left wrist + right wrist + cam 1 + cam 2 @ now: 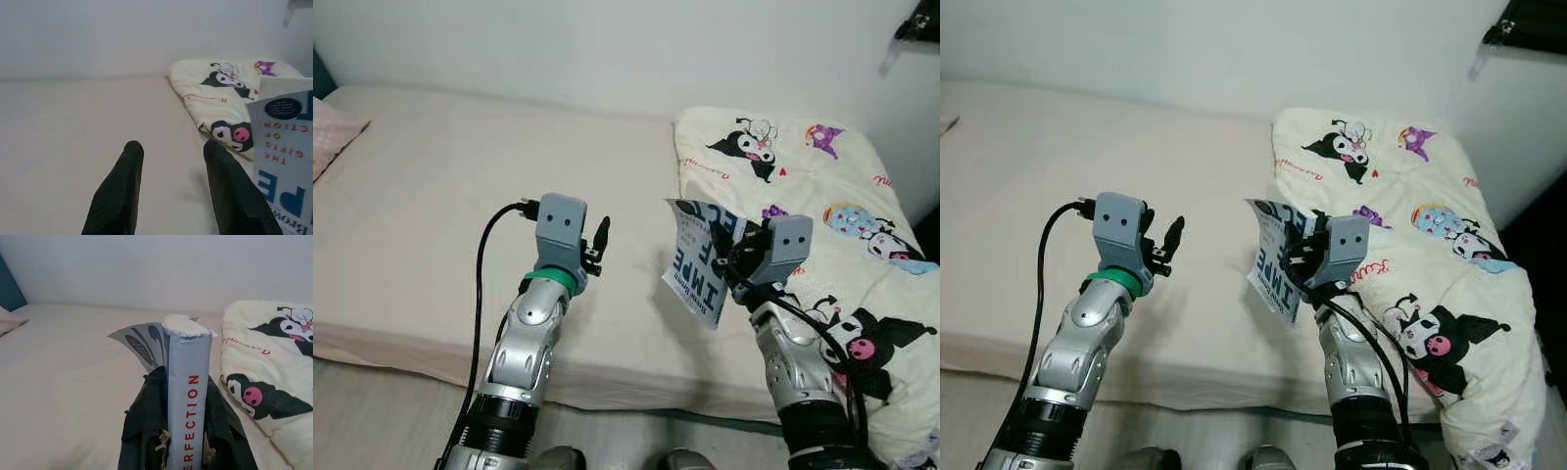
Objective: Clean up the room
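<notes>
My right gripper point(732, 257) is shut on a pale blue paperback book point(695, 262), held upright above the bed's near side. In the right wrist view the book's spine point(189, 396) stands between the two black fingers point(146, 416), with a loose cover page fanning out. The book's blue-lettered cover point(286, 147) also appears in the left wrist view. My left gripper point(599, 240) hovers over the cream mattress point(460, 215), open, its fingers point(120, 191) apart with nothing between them.
A cream quilt printed with cartoon characters point(822, 215) lies folded on the bed's right part. A pink pillow point(333, 137) sits at the far left. A white wall point(607, 49) runs behind the bed. The bed's front edge point(607, 377) is just below my arms.
</notes>
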